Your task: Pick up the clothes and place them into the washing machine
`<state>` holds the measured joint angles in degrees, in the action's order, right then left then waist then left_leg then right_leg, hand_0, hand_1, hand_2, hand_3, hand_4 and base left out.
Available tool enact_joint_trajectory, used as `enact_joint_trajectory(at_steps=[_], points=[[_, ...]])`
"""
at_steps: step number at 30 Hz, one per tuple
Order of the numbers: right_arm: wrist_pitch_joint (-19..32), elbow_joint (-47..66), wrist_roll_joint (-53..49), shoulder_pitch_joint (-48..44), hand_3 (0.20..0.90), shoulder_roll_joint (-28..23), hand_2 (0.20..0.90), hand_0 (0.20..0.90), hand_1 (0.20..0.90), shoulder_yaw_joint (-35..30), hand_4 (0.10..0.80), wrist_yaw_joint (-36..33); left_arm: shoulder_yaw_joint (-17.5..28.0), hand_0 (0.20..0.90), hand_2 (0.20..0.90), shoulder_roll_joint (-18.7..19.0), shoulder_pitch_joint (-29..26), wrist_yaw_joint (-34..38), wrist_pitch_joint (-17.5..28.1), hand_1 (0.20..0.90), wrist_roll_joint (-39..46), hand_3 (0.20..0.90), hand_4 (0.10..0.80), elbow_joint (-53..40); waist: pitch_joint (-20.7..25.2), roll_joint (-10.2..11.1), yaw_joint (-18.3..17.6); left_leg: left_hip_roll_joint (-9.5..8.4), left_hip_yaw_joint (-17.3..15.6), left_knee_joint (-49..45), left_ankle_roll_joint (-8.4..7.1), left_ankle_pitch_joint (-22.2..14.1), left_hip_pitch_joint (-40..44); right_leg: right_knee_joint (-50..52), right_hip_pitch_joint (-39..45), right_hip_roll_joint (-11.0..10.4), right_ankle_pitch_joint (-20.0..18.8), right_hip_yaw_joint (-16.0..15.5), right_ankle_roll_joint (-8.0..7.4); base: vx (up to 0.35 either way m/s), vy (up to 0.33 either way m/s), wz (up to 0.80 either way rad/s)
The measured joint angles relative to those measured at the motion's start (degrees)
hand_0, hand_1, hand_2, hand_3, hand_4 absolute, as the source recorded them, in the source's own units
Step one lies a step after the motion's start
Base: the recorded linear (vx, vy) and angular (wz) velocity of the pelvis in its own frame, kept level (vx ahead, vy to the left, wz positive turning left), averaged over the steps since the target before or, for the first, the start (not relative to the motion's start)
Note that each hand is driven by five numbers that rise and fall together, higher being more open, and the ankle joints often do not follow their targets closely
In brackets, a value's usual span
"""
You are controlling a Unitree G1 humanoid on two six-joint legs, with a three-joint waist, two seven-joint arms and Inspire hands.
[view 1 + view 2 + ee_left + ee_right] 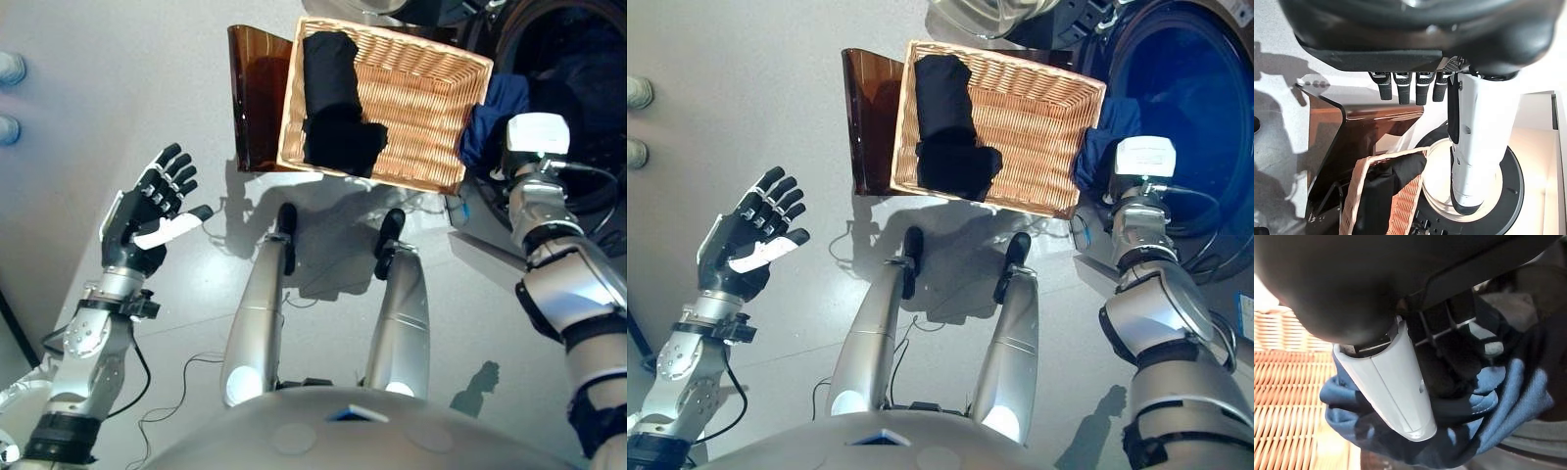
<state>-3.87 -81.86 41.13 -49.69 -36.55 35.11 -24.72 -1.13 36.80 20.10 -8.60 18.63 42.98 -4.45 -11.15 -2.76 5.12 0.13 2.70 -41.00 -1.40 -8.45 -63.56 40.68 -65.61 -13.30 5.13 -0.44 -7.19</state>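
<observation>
Reaching out toward the round dark washing machine opening (1190,108), the right hand (1449,362) has its fingers and white-covered thumb curled tight around a soft blue cloth (1488,416), held between the woven wicker basket (1043,117) and the machine's door hole. A folded black piece of clothing (333,103) lies inside the basket, at its left end. The left hand (157,201) is raised out to the side over the grey floor (108,88), fingers spread straight, holding nothing.
</observation>
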Motion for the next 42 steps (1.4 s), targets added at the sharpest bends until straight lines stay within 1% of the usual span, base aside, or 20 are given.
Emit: enact_joint_trajectory(at_steps=[1,3,4,5,6,7,8,9,12,16,18,22,25,26,29,31,32,35,38,42], points=[[0.2,0.1,-0.3,0.0,0.200,0.1,0.200,0.200,0.200,-0.9,0.300,-0.1,0.2,0.900,0.900,0.0,0.0,0.3,0.0,0.900,0.0,0.900,0.800,0.0,0.0,0.0,0.0,-0.02,0.0,-0.1,0.27,0.2,-0.2,0.0,-0.2,0.0,-0.1,0.0,0.15,0.000,0.000,0.00],[0.1,0.0,-4.9,-0.4,0.200,1.5,0.200,0.200,0.200,-5.5,0.300,-0.3,0.4,0.900,0.900,0.0,0.0,0.9,-0.1,0.900,0.0,0.900,0.800,0.0,0.0,0.0,0.0,0.01,0.0,-0.1,0.26,0.2,-0.2,0.0,-0.2,0.1,-0.1,0.0,0.14,0.000,0.000,0.00],[1.0,0.5,-7.4,-0.3,0.200,1.7,0.200,0.200,0.200,-7.1,0.300,-0.3,0.5,0.900,0.900,-0.1,0.0,1.1,-0.1,0.900,0.0,0.900,0.800,0.0,0.0,0.0,0.0,0.04,0.0,-0.1,0.25,0.2,-0.2,0.0,-0.2,0.1,-0.1,0.0,0.13,0.004,-0.035,-0.01],[3.7,2.7,-17.2,-0.3,0.200,3.0,0.200,0.200,0.200,-17.8,0.300,-0.6,0.8,0.900,0.900,-0.5,-0.1,1.4,0.0,0.900,-0.1,0.900,0.800,0.4,0.0,0.0,-0.1,0.07,0.0,0.0,0.25,0.2,-0.2,-0.1,-0.3,0.2,-0.1,0.0,0.13,0.009,-0.034,-0.02],[4.6,3.1,-23.5,-0.7,0.200,3.6,0.200,0.200,0.200,-20.8,0.300,-1.0,0.8,0.900,0.900,-0.6,-0.2,1.8,0.0,0.900,-0.1,0.900,0.800,0.7,0.0,0.0,-0.2,0.05,-0.1,0.0,0.23,0.2,-0.2,-0.1,-0.3,0.2,-0.2,0.1,0.10,0.004,-0.037,-0.02],[6.3,4.3,-34.2,-1.0,0.200,3.8,0.200,0.200,0.200,-22.9,0.300,-1.8,0.8,0.900,0.900,-0.5,-0.1,2.6,-0.1,0.900,0.0,0.900,0.800,0.8,0.0,0.0,-0.4,0.11,-0.1,0.1,0.23,0.2,-0.2,-0.1,-0.3,0.2,-0.3,0.1,-0.15,-0.002,-0.031,-0.01],[6.9,5.0,-37.4,-1.0,0.200,3.8,0.200,0.200,0.200,-24.4,0.300,-1.8,0.9,0.900,0.900,-0.5,-0.1,2.7,-0.1,0.900,0.0,0.900,0.800,0.9,0.0,0.0,-0.6,0.11,-0.1,0.1,0.22,0.2,-0.2,-0.1,-0.3,0.3,-0.3,0.1,-0.15,0.000,0.000,0.00],[8.4,5.6,-43.6,-1.3,0.200,3.9,0.200,0.200,0.200,-25.9,0.300,-1.9,1.0,0.900,0.900,-0.5,-0.1,3.0,0.0,0.900,0.0,0.900,0.800,1.0,0.0,0.0,-0.8,0.08,-0.2,0.2,0.22,0.2,-0.2,-0.1,-0.4,0.3,-0.3,0.1,-0.15,0.000,0.000,0.00],[11.4,5.8,-54.4,-2.0,0.200,4.0,0.200,0.200,0.200,-27.6,0.300,-1.7,1.0,0.900,0.900,-0.5,-0.1,3.5,0.0,0.900,0.3,0.900,0.800,1.0,0.0,0.0,-1.0,0.02,-0.7,0.5,0.22,0.1,-0.2,-0.1,-1.0,0.3,-0.1,0.6,0.17,0.000,-0.004,-0.02],[14.9,4.6,-70.6,-3.2,0.200,4.0,0.200,0.200,0.200,-34.9,0.300,-1.3,1.0,0.900,0.900,-0.3,-0.1,3.6,0.4,0.900,0.7,0.900,0.800,0.4,0.0,-0.1,-0.8,-0.01,-1.0,1.9,-0.03,0.5,-0.3,-0.1,-2.1,0.3,-0.1,1.3,0.21,0.000,0.000,0.00],[15.4,3.1,-76.2,-4.0,0.200,3.9,0.200,0.200,0.200,-37.2,0.300,-1.3,1.0,0.900,0.900,-0.3,-0.1,3.7,0.4,0.900,1.5,0.900,0.800,0.4,0.0,-0.1,-0.6,-0.08,-1.0,2.5,-0.21,0.7,-0.3,-0.1,-2.2,0.3,0.0,1.2,0.38,0.001,-0.015,0.04],[18.0,2.9,-86.2,-4.7,0.200,3.7,0.200,0.200,0.200,-38.8,0.300,1.2,0.9,0.900,0.900,-0.3,-0.4,3.7,0.4,0.900,2.5,0.900,0.800,0.4,0.0,-0.4,0.4,-0.10,-1.2,3.4,-0.57,1.1,-0.4,0.1,-3.1,0.3,-0.1,1.1,0.25,0.000,-0.022,0.01],[19.3,3.3,-93.2,-5.0,0.200,3.7,0.200,0.200,0.200,-42.1,0.300,2.5,0.7,0.900,0.900,-0.3,-0.9,3.7,0.4,0.900,2.7,0.900,0.800,0.4,0.0,-1.7,1.1,-0.15,-0.9,4.0,-0.79,1.3,-0.3,0.1,-3.1,0.3,0.2,0.9,0.40,0.004,-0.031,0.06],[20.5,3.6,-96.8,-5.3,0.200,3.7,0.200,0.200,0.200,-43.2,0.300,2.9,0.6,0.900,0.900,-0.4,-1.4,3.9,0.4,0.900,2.8,0.900,0.800,0.4,-0.1,-2.4,1.5,-0.10,-0.8,4.2,-0.85,1.3,-0.3,0.2,-3.1,0.3,0.3,0.8,0.45,0.010,-0.025,0.04],[22.8,3.8,-103.9,-5.8,0.200,3.7,0.200,0.200,0.200,-46.5,0.300,3.9,0.2,0.900,0.900,-0.3,-2.0,4.0,0.4,0.900,3.0,0.900,0.800,-0.1,0.0,-3.4,1.9,-0.19,-0.9,5.8,-0.87,2.1,0.2,0.1,-3.3,0.0,0.3,1.1,0.49,0.008,-0.021,0.07],[23.9,3.8,-106.7,-6.0,0.200,3.7,0.200,0.200,0.200,-46.8,0.300,3.9,0.1,0.900,0.900,-0.3,-2.0,4.1,0.6,0.900,3.8,0.900,0.800,-0.1,0.0,-3.6,1.8,-0.29,-0.9,6.7,-1.07,2.5,0.5,0.1,-3.3,0.1,0.4,1.1,0.65,0.018,-0.034,0.09],[24.2,4.1,-108.3,-6.3,0.200,3.6,0.200,0.200,0.200,-48.8,0.300,4.0,-0.2,0.900,0.900,-0.3,-2.0,4.3,0.6,0.900,4.2,0.900,0.800,-0.1,0.0,-3.7,1.9,-0.61,-1.0,7.7,-1.17,3.0,0.9,0.1,-3.4,-0.1,0.5,1.2,0.75,0.032,-0.039,0.11],[26.4,4.2,-111.5,-7.5,0.200,3.2,0.200,0.200,0.200,-50.5,0.300,3.3,-0.6,0.900,0.900,-0.3,-2.1,4.4,0.5,0.900,4.3,0.900,0.800,-0.1,-0.1,-4.1,1.8,-1.09,-1.2,10.4,-1.47,4.7,1.9,0.0,-3.9,-0.7,0.6,1.4,0.95,0.014,-0.019,0.16],[27.8,4.7,-112.6,-8.4,0.200,2.8,0.200,0.200,0.200,-51.2,0.300,2.4,-1.7,0.900,0.900,-0.2,-2.5,4.9,0.6,0.900,4.6,0.900,0.800,-0.2,-0.1,-4.9,1.8,-1.02,-1.0,11.5,-1.72,5.2,2.2,0.1,-3.9,-0.7,0.7,1.4,1.22,0.008,-0.024,0.05],[29.3,5.6,-113.9,-9.7,0.200,1.3,0.200,0.200,0.200,-53.3,0.300,-0.7,-3.5,0.900,0.900,-0.2,-2.7,5.0,0.5,0.900,5.0,0.900,0.800,-0.7,-0.2,-5.3,1.8,-1.20,-0.9,13.3,-1.95,6.1,3.2,0.0,-4.0,-0.9,0.8,1.5,1.35,0.020,-0.007,0.04]])
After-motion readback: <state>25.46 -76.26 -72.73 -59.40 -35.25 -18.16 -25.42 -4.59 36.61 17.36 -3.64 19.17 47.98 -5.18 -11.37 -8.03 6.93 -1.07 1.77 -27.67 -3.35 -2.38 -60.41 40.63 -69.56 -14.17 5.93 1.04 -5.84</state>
